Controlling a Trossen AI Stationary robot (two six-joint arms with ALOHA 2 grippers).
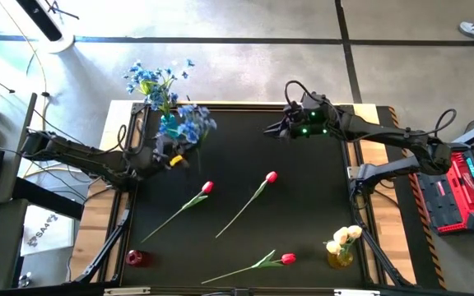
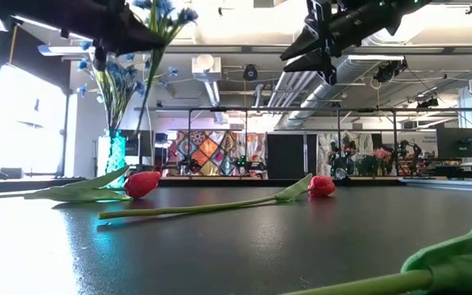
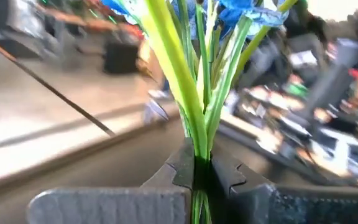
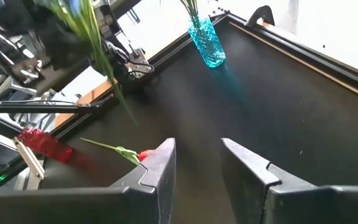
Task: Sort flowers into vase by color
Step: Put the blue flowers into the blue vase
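My left gripper [image 1: 171, 156] is near the table's far left, shut on a bushy blue spray [image 1: 194, 123] beside the blue glass vase [image 1: 169, 125]. That vase holds more blue sprays [image 1: 151, 80]. Three red tulips lie flat on the black mat [image 1: 206, 188] [image 1: 271, 176] [image 1: 287, 259]. Pale yellow tulips [image 1: 346, 237] stand in a yellow vase near the right front. A small red vase [image 1: 136, 257] sits at the left front. My right gripper [image 1: 271, 129] hovers open over the far middle of the mat, holding nothing. My left gripper pinches the blue spray's bundled green stems [image 3: 197, 146] between its two fingers [image 3: 180, 168]; the fingers lie across the stems. The spray is lifted clear of the table and tilted, with blossoms [image 3: 241, 9] above the fingers and a stem end [image 2: 138, 123] hanging below them.
The mat has a raised wooden rim [image 1: 245, 105]. The blue vase [image 2: 111, 160] stands close to the left gripper's path. There is open mat between the tulips and the yellow vase. Cables, a red device [image 1: 459, 185] and a keyboard lie off the table's sides.
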